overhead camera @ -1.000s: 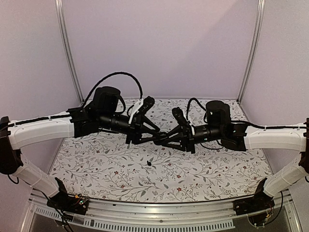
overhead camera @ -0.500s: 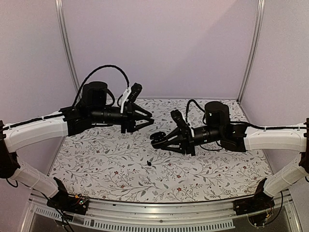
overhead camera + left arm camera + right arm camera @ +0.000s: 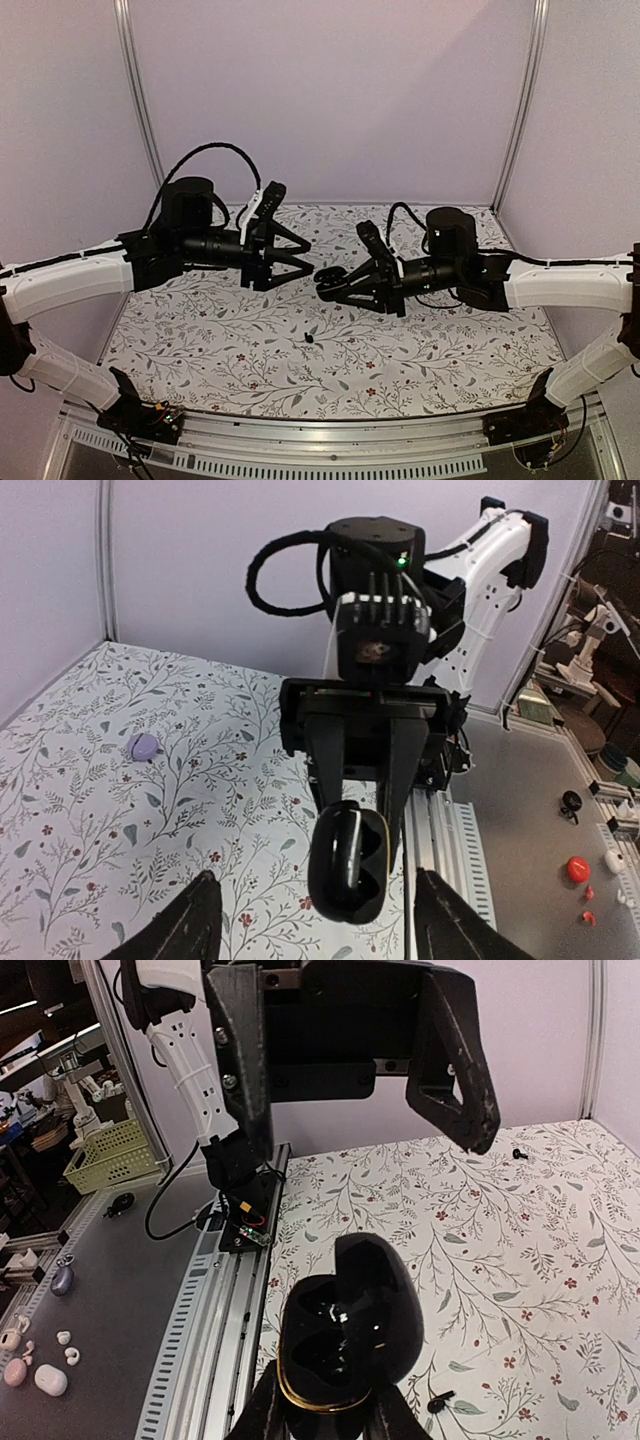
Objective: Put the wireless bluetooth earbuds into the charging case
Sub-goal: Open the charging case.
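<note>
My right gripper (image 3: 324, 280) is shut on the charging case (image 3: 345, 1350), which it holds above the cloth. The case is black with a gold rim, and its lid stands open. Its two wells look dark and glossy; I cannot tell if anything sits in them. My left gripper (image 3: 305, 253) hangs open just left of the case, apart from it, with nothing between its fingers (image 3: 190, 925). One tiny black earbud (image 3: 309, 338) lies on the cloth below the case, and shows in the right wrist view as a small earbud (image 3: 437, 1399). A second small black piece (image 3: 518, 1152) lies farther off.
A flower-patterned cloth (image 3: 420, 350) covers the table. A small lavender rounded object (image 3: 142, 746) lies on it. A metal rail (image 3: 330, 440) runs along the near edge, with the arm bases at its ends. Lavender walls close the back and sides.
My left gripper has pulled back to the left, away from the case, and its jaws have opened wider. My right gripper still holds the case at about the same place.
</note>
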